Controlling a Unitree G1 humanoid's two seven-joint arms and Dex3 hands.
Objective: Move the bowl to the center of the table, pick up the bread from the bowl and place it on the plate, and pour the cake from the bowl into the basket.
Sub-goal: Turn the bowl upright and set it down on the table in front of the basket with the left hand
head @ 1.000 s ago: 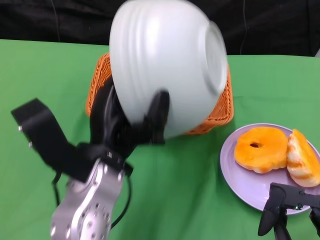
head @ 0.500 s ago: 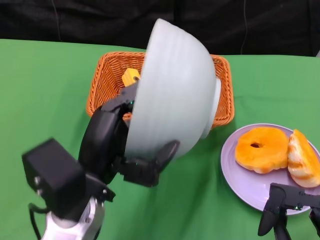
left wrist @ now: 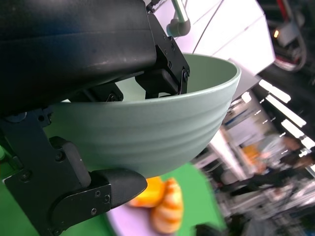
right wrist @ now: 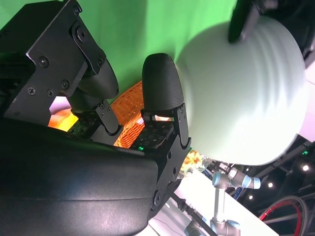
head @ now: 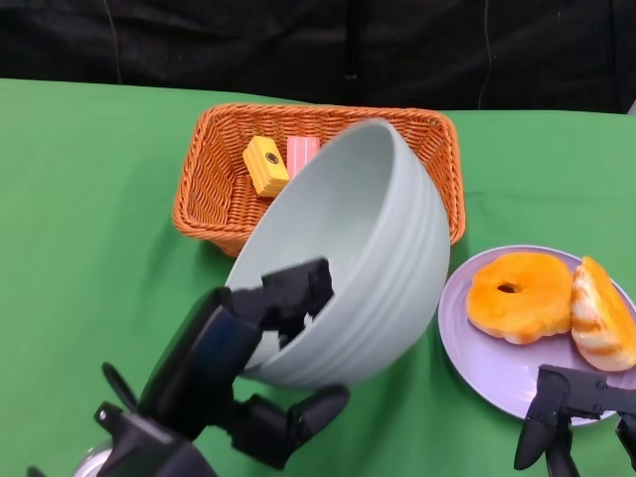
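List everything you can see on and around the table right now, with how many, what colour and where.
table: one, green cloth, under everything.
basket: one, orange wicker, far centre of the table.
cake pieces: two in the basket, a yellow block and a pink one beside it.
bowl: one, pale green, tilted, held in front of the basket.
plate: one, lilac, near right of the table.
bread: two orange pieces on the plate, a ring-shaped one and a wedge-shaped one to its right.
left hand: black, grips the bowl's rim and underside.
right hand: black, near edge of the plate, holds nothing; fingers apart.
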